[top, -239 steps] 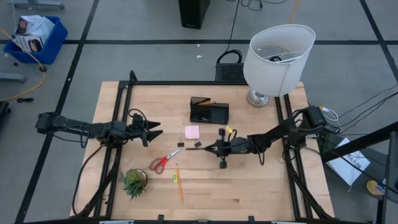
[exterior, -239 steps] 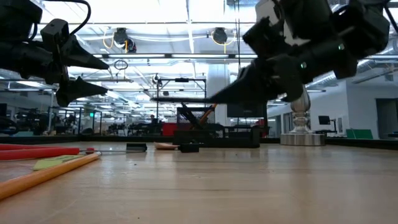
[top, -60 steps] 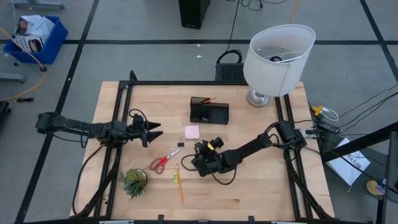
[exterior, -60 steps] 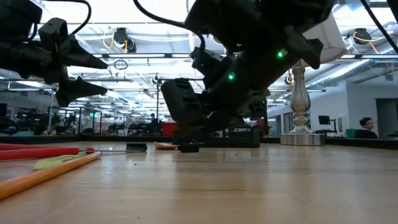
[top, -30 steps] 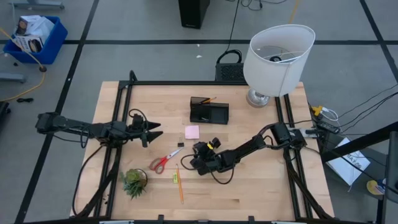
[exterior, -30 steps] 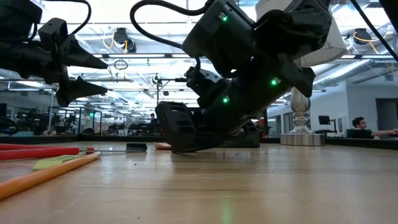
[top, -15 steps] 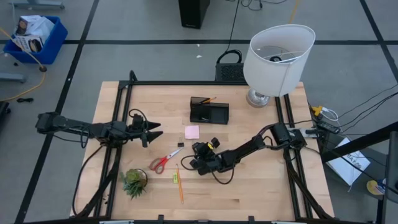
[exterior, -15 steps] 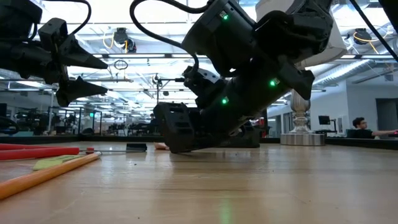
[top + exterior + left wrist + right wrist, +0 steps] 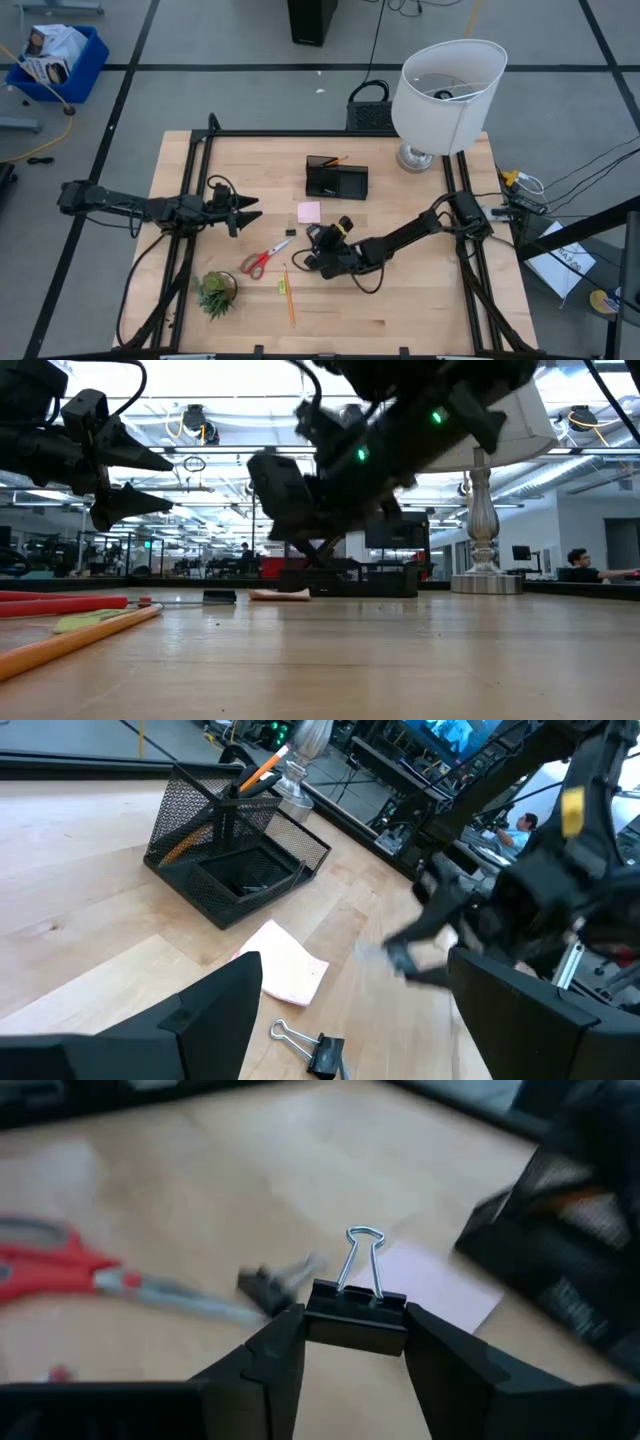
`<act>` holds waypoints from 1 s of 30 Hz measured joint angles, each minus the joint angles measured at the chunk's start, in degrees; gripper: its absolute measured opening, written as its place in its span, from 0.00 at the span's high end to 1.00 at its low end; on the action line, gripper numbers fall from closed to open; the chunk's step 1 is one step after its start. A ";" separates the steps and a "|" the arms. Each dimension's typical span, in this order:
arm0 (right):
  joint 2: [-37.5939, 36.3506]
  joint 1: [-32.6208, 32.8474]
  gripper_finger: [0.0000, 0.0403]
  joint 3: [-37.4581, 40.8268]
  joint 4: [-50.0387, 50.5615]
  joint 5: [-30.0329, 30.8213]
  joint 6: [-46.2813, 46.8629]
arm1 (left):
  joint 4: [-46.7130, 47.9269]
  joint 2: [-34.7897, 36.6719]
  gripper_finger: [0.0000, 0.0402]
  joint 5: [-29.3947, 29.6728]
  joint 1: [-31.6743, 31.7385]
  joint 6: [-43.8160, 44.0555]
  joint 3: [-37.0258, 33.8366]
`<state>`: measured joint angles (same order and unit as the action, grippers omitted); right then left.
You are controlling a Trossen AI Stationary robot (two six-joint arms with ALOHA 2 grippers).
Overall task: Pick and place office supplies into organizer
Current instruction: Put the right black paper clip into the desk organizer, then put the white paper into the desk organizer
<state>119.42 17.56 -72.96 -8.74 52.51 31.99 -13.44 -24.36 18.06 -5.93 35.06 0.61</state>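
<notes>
So the right gripper (image 9: 345, 1342) hangs low over mid-worktop, arm stretched in from the right edge, jaws pinching a black binder clip (image 9: 356, 1317). Left gripper (image 9: 243, 211) waits spread wide near the left edge.

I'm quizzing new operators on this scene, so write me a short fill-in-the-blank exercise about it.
1. The right gripper is shut on a black binder ____.
2. The scissors have ____ handles.
3. An orange pencil stands in the mesh ____.
4. The left gripper hangs ____, holding nothing.

Missing words: clip; red; organizer; open
</notes>
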 joint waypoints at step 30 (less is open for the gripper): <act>-2.65 -17.52 0.49 -0.08 8.19 -10.43 0.49 | 0.05 -0.02 0.19 -0.04 0.00 0.17 -0.01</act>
<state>116.77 0.04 -73.03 -0.55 42.08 32.47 -13.39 -24.38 18.02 -5.93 35.23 0.60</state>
